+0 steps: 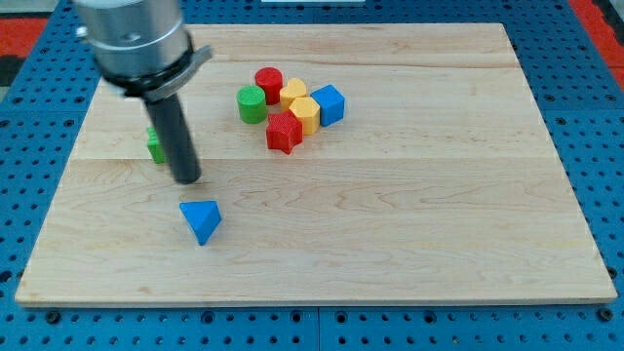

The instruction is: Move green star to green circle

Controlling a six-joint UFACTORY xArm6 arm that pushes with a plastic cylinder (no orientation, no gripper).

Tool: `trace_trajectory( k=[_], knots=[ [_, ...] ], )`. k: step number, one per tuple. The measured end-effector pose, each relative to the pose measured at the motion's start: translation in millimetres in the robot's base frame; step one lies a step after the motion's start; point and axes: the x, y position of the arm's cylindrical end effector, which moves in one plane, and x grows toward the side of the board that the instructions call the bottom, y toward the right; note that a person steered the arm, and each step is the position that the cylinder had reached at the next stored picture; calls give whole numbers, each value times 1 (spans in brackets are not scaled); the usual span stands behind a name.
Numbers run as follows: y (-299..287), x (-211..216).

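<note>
The green star lies at the view's left, mostly hidden behind my rod. My tip is moving fast at or just above the board just right of and below the star, close to it. The green circle stands upper centre, at the left end of a cluster of blocks, well to the right of the star.
Next to the green circle are a red cylinder, a yellow heart-like block, a yellow hexagon, a blue cube and a red star. A blue triangle lies below my tip. The wooden board rests on a blue pegboard.
</note>
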Motion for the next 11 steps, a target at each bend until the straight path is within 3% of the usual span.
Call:
trace_trajectory(
  k=[1, 3, 5, 11],
  knots=[
    [-54, 3],
    [-61, -45],
    [-29, -39],
    [53, -80]
  ],
)
